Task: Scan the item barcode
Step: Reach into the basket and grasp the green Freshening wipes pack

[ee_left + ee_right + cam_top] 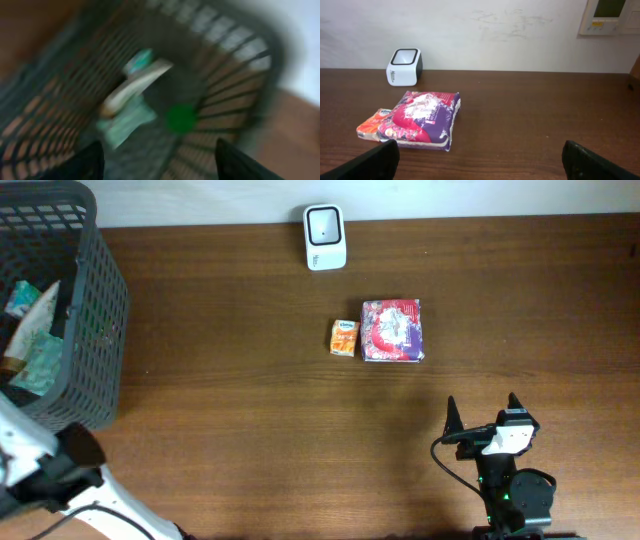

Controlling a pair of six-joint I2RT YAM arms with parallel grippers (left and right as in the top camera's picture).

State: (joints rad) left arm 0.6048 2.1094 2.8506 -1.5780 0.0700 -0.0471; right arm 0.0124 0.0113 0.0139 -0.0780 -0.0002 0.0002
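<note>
My right pincer (480,156) stands wide apart, its 2 dark fingertips (380,160) at the lower corners of the right wrist view, with only bare table (530,125) between them. It holds nothing and touches nothing. From overhead the same pincer (483,412) sits low on the right side of the table, well apart from the goods.

The purple packet (422,120) lies flat on the table ahead of that pincer and to its left. The small orange packet (372,127) lies just beside it, touching or nearly so; I cannot tell which. Beyond them the white scanner (404,66) stands upright against the wall, its dark window facing up and forward. From overhead, the orange packet (344,338) is left of the purple packet (393,330), and the scanner (325,237) is at the table's far edge, apart from both.

My left pincer (157,165) is also apart. Its 2 fingertips (85,162) show at the bottom of a badly blurred left wrist view, with nothing between them. It looks into the dark mesh basket (235,85), where a pale green packet (127,120) and a whitish one (135,85) lie together. A green smear beside them is too blurred to name. Overhead, the basket (100,240) fills the far left corner, and my left arm (40,465) is next to it.
</note>
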